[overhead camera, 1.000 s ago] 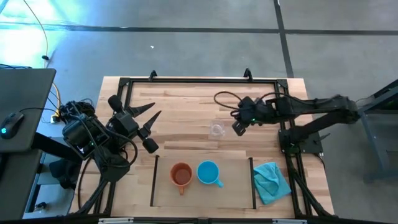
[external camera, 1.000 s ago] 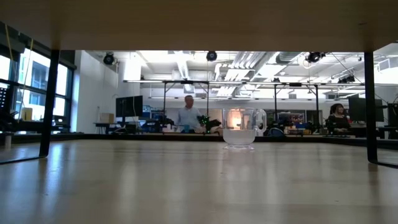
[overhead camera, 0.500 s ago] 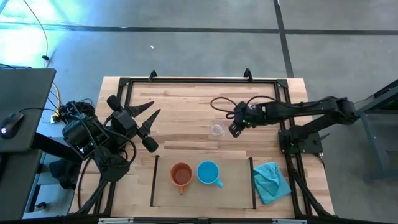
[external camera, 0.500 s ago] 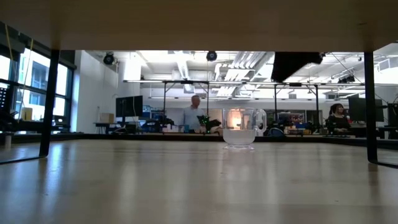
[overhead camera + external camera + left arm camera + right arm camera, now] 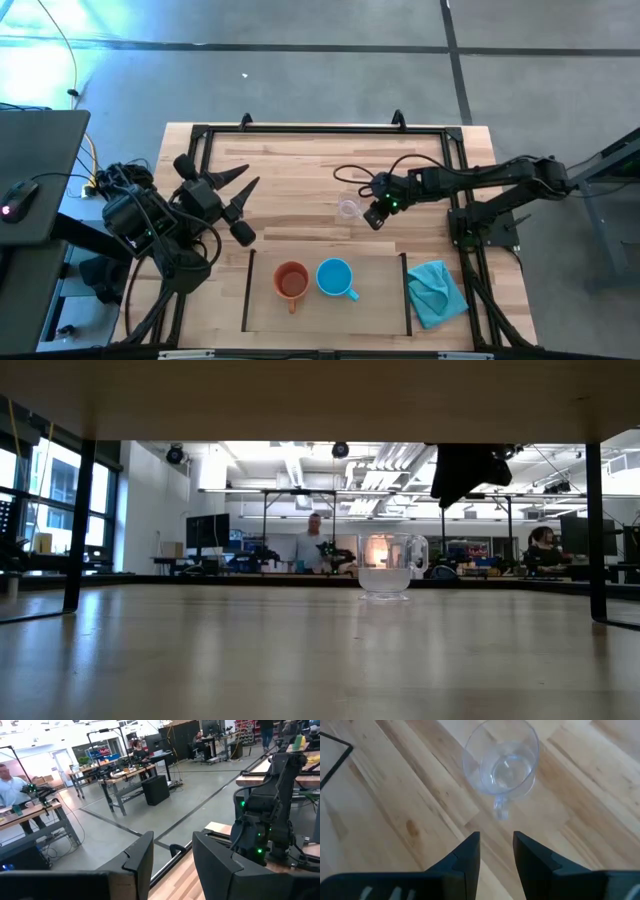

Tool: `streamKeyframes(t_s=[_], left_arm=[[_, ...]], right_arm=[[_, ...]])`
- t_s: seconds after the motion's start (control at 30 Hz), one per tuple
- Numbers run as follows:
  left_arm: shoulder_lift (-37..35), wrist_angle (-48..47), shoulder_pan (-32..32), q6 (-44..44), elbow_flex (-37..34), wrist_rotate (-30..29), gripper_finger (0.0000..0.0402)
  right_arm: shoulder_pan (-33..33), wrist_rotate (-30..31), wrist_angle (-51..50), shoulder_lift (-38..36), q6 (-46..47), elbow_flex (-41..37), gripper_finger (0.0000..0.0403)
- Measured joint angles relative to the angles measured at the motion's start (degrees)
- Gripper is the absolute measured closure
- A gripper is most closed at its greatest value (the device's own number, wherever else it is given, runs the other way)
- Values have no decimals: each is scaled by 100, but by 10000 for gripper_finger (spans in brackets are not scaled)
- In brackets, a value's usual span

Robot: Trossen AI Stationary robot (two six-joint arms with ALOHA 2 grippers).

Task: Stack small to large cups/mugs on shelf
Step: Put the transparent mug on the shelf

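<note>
The right tool [image 5: 371, 215] hangs just beside the glass cup [image 5: 348, 210] near the middle of the desk [image 5: 300, 170], fingers [image 5: 465, 857] parted a little and grasping nothing, the cup's small handle facing the gap between them; the cup stands upright on bare wood, apart from the shelf [image 5: 380, 300]. On the shelf by the desk's near edge stand the orange mug [image 5: 291, 282] and blue mug [image 5: 335, 277] side by side; a teal cloth [image 5: 437, 291] lies toward the near right corner. The left tool [image 5: 240, 185] waits at the desk's left edge, released and empty.

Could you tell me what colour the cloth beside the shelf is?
Teal cloth, seen best in the high view.
</note>
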Motion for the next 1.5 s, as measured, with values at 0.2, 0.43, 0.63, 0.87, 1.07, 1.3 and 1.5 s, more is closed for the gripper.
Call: streamKeyframes(t_s=[0.2, 0.43, 0.63, 0.87, 1.07, 1.3, 1.5], left_arm=[[0, 0, 0, -12, 0, 0, 277], [0, 1, 0, -98, 0, -6, 277], [-2, 2, 0, -133, 0, -20, 277], [-2, 24, -4, -131, 0, 235, 277], [-2, 61, -4, -133, 0, 830, 277], [-2, 319, -4, -129, 0, 843, 277], [-2, 319, -4, -125, 0, 801, 277]], right_arm=[[1, -24, 5, 1, -7, -25, 295], [2, -288, 111, 70, -234, -25, 295], [4, -432, 324, 330, -397, -25, 295], [2, -521, 422, 565, -441, -25, 295], [-26, -394, 436, 579, -598, -25, 295], [-114, -236, 503, 625, -782, -25, 295], [-138, -289, 622, 836, -845, -21, 295]])
